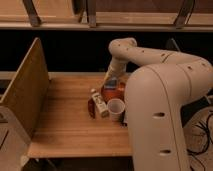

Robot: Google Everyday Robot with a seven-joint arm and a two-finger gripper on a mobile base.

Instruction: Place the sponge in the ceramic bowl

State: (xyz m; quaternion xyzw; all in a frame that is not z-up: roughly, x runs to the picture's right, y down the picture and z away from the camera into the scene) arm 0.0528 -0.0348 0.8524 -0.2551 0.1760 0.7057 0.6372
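While the white arm (160,115) is arched from the lower right, up over the back of the wooden table (65,130) and down again, the gripper (112,79) is found at its tip, positioned just above the far rim of the ceramic bowl (107,94). The sponge (111,84), a small blue-grey block, is seen directly under the gripper and over the bowl's far edge; whether it is touching the bowl or is held just clear of it cannot be told. Whether the gripper is clamped on the sponge or spread around it cannot be told either. The bowl, shallow, glossy and red-orange, is set near the middle of the table, partly covered on its right by the arm. Just in front of it a whitish cup (116,107) is stood upright, its rim close to the bowl's near edge. To the left of the cup a white bottle (100,105) with a label is laid on its side, and a small dark red object (91,108) is seen against the bottle's left side; what it is cannot be made out. The table is bordered on the left by an upright wooden panel (27,87), and behind it a dark recess is spanned by a pale horizontal ledge (100,20).
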